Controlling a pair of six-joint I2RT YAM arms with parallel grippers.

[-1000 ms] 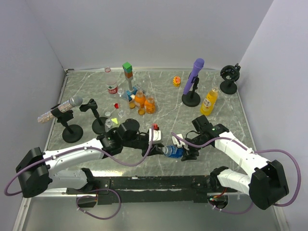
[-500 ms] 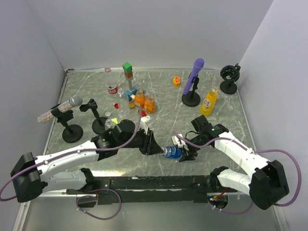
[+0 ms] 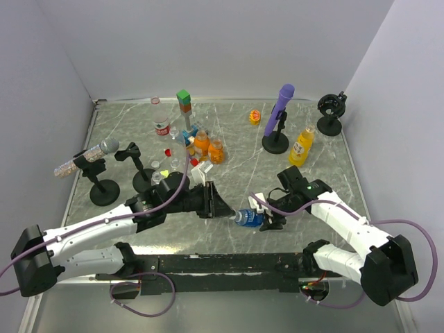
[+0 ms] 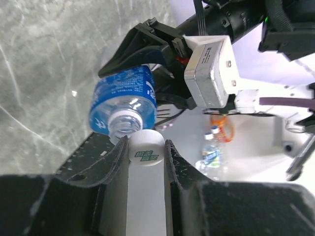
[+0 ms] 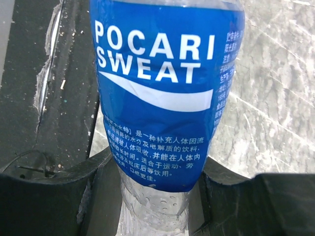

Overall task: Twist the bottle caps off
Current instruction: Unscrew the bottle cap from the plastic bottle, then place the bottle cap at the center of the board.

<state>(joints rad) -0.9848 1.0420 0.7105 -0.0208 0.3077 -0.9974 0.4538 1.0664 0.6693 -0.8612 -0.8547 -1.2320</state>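
My left hand (image 4: 145, 146) pinches the white cap (image 4: 146, 155) beside the Pocari Sweat bottle (image 5: 160, 98) that my right hand (image 5: 153, 184) clamps, its top cropped in that wrist view.

Right tool (image 3: 268, 221) grips blue-labelled bottle (image 3: 248, 219); left tool (image 3: 225, 209) just beside.

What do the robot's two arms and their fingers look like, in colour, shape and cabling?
Both the left arm and the right arm have white links and bulky black joints. A purple cable loops along each. The fingers are black. A green light glows on the right wrist.
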